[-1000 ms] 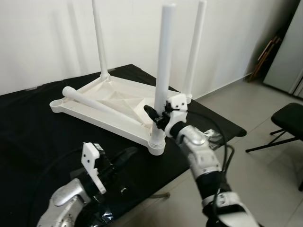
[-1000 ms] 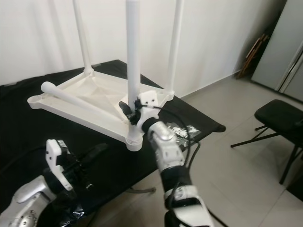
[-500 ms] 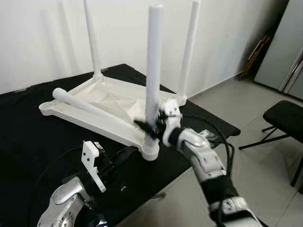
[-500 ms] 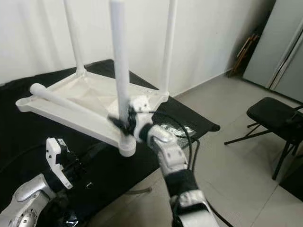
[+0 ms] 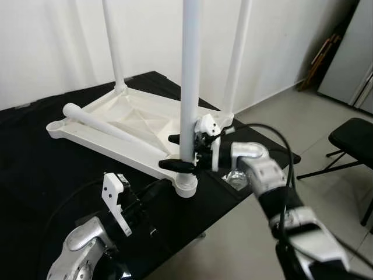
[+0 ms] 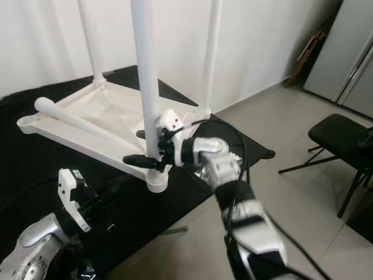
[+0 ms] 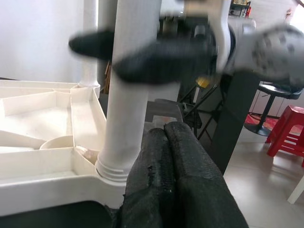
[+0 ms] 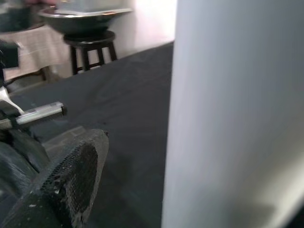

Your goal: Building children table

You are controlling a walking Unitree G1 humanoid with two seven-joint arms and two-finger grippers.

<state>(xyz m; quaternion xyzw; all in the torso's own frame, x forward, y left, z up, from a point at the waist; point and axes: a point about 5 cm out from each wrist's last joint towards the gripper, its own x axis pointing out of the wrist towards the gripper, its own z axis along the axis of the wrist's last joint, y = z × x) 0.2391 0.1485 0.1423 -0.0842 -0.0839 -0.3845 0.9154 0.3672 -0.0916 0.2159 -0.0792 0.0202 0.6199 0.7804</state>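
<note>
Our right gripper (image 5: 182,153) has its fingers spread around the near leg (image 5: 189,87) just above its socket in the upturned tabletop (image 5: 137,125) on the counter (image 5: 35,157); we seem to be seating it, so twisting probably follows. Left gripper (image 7: 173,156) rests pressed closed below.

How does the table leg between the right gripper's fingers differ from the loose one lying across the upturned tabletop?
The near leg stands upright, seated in the tabletop's front corner socket; the loose leg lies slantwise across the underside, fitted in no socket. The right gripper has its fingers either side of the near leg, low down; nothing touches the loose leg. Both are plain white round tubes.
</note>
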